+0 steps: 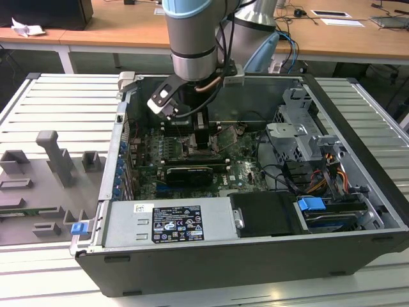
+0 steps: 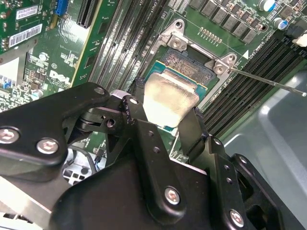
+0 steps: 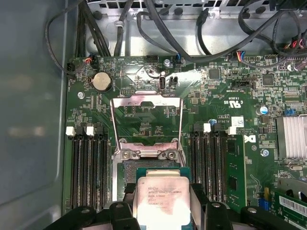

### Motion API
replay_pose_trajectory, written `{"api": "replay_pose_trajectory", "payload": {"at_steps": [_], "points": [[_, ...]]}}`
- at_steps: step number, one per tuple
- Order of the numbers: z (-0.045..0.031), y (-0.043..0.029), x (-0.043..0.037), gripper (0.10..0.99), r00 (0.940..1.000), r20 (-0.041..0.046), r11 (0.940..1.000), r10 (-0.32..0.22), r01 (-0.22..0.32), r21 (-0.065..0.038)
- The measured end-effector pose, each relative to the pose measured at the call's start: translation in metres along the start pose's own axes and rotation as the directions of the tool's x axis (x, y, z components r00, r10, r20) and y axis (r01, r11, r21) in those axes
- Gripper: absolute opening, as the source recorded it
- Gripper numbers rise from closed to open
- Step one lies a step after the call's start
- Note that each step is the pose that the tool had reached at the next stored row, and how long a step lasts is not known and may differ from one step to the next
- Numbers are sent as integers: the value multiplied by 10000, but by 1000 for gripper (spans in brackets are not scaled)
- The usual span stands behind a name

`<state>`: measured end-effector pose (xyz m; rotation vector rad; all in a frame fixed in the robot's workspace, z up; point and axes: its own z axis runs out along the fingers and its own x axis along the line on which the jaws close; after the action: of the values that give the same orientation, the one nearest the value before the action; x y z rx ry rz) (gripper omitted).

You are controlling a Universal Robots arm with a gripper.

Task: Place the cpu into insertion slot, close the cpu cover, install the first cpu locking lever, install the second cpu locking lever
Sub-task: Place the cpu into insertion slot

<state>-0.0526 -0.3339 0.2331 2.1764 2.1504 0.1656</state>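
The gripper (image 3: 162,211) is clamped on the one cpu (image 3: 162,199). Its two black fingers (image 2: 191,132) press two opposite edges of the chip, so the chip sits squarely between them. The chip is square, with no long axis to speak of. Its silvery top plate faces up, away from the board, and its green rim shows along the free edges. One free edge points toward the hinge side of the insertion slot (image 2: 184,61), and the opposite edge points back toward the wrist.

The chip hangs over the near part of the single slot, leaving the far strip of the pin field uncovered. I cannot tell whether it touches the slot yet.

Just past the slot, the one cpu cover (image 3: 147,98) is swung open and back, with the green board showing through its window. One thin lever rod (image 2: 268,81) runs out from a corner of the slot. A bank of memory slots (image 3: 88,167) flanks the slot on each side. Beyond the cover is a single coin battery (image 3: 101,81), and past that a bunch of black cables (image 3: 158,28).

In the exterior view the arm reaches down into the open computer case (image 1: 358,211).
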Motion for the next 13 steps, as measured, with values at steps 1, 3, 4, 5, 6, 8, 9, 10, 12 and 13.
{"api": "replay_pose_trajectory", "payload": {"at_steps": [1,3,4,5,6,8,9,10,12,13], "points": [[2,-1,0,529,10000,0,10000,0,0,0],[9,-7,0,529,10000,0,10000,1,-1,0],[13,-9,0,529,10000,0,10000,1,-1,1],[16,-10,0,529,10000,-1,10000,0,0,0],[20,-13,-1,529,10000,0,10000,0,0,0],[34,-19,-1,529,10000,0,10000,1,-1,0],[37,-20,-1,529,10000,1,10000,0,0,1],[39,-21,-1,529,10000,1,10000,0,0,0],[44,-23,-1,529,10000,-1,10000,0,0,0],[47,-23,-1,529,10000,-2,10000,0,0,-1]]}}
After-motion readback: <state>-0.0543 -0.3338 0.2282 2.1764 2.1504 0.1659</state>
